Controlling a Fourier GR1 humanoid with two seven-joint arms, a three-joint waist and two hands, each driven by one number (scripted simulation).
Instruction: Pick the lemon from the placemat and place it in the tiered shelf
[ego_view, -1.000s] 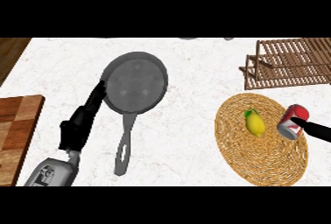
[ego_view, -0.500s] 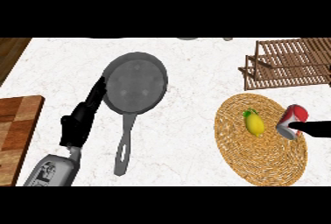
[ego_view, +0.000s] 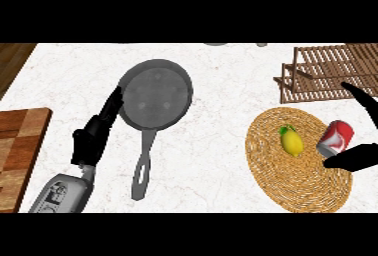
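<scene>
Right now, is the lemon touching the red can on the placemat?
Apart. The head view shows a strip of woven placemat between the lemon and the can, which lie side by side.

No readable text, number or brand shows anywhere. The red and white can bears only blurred markings.

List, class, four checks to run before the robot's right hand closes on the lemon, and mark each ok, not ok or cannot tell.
1. Lemon lies on the placemat: ok.
2. Right hand open: ok, thumb and fingers spread.
3. Hand around the lemon: not ok; it brackets the can beside the lemon.
4. Tiered shelf free of things: ok as far as visible.
5. Left hand out of the path: ok, beside the pan.
</scene>
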